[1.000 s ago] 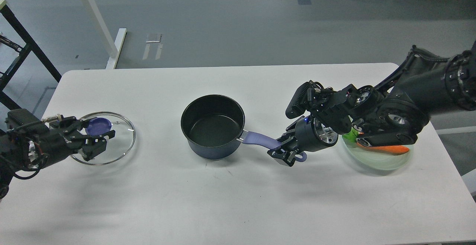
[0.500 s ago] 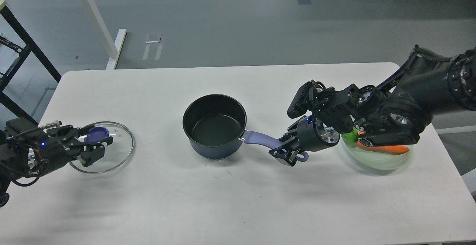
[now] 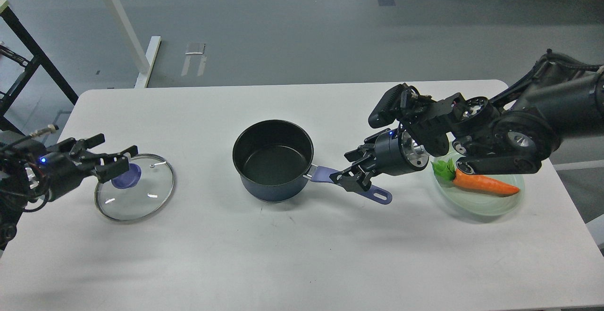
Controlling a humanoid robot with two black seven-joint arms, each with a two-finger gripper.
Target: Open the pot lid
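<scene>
While the glass lid (image 3: 135, 188) is lying flat on the counter (image 3: 292, 249) beside the pot (image 3: 273, 159), we are holding both sets of fingers apart, risking our right gripper (image 3: 350, 177) nudging the handle (image 3: 351, 182).

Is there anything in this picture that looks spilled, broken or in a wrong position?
Nothing stands out. The pot stands upright and empty, the glass lid lies flat on the table, and the carrot rests in its plate.
</scene>
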